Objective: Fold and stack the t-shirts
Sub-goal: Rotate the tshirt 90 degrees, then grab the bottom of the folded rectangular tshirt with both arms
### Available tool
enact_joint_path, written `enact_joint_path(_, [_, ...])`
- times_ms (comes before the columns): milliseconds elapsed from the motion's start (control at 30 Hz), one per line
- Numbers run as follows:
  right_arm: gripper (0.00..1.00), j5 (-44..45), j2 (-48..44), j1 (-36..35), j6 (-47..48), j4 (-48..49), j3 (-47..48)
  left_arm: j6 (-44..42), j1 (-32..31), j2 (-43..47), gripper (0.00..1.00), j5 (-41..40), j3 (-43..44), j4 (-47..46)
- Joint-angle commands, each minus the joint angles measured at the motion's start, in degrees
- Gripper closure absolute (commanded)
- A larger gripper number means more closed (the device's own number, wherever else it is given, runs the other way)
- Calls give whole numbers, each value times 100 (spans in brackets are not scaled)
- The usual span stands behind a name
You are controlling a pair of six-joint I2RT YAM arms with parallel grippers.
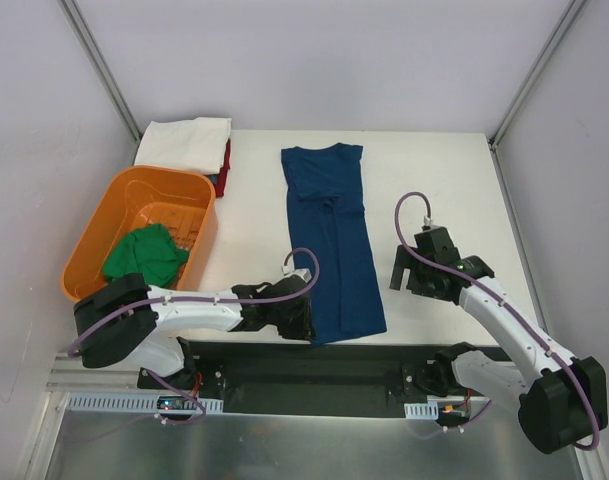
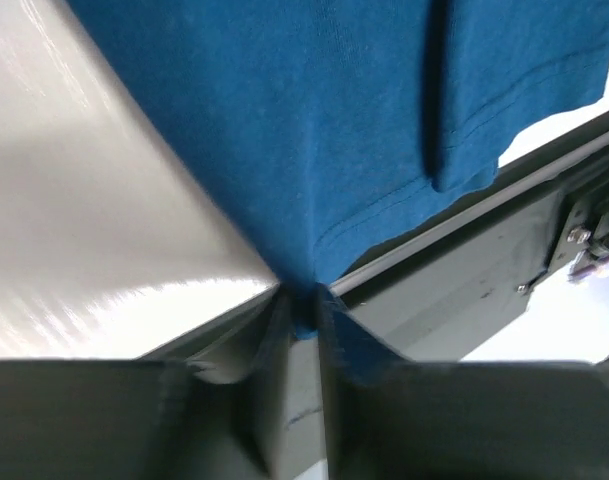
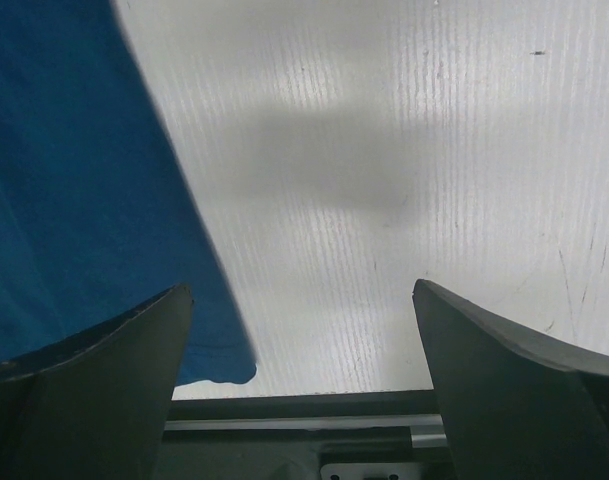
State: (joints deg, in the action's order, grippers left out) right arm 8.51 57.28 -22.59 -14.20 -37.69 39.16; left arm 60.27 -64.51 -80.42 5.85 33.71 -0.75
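Left gripper (image 2: 302, 302) is clamping the navy t-shirt (image 1: 329, 230) by its near hem corner, seemingly to fold it, while right gripper (image 3: 302, 290) is hovering agape.

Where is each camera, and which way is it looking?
Top external: high behind the arms, looking down on the table; both arms show.
Left wrist: on the left arm, looking past the left gripper pinching the navy t-shirt corner.
Right wrist: on the right arm, looking down past the open right gripper at table.
Shared: all three see the navy t-shirt.
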Motion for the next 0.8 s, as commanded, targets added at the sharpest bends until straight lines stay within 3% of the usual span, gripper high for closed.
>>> enact_joint_path(0, [3, -270, 29, 53, 189, 148, -22, 134, -62, -131, 97, -13, 162, -83])
enact_joint_path(100, [3, -753, 134, 35, 391, -18, 48, 195, -62, -132, 100, -109, 179, 49])
enact_joint_path(233, [2, -2148, 118, 44, 523, -2, -180, 310, -62, 114, 100, -215, 57, 392])
enact_joint_path(433, [1, -2995, -23, -192, 190, 43, -716, 459, -70, 580, 100, -303, -348, 436])
enact_joint_path(600, [7, -1665, -6, -1324, -407, -632, -559, 433, -88, 721, 100, -294, -374, 436])
enact_joint_path(767, [13, -887, 266, -2003, -1111, -792, -374, 389, -158, 581, 100, -286, -339, 427])
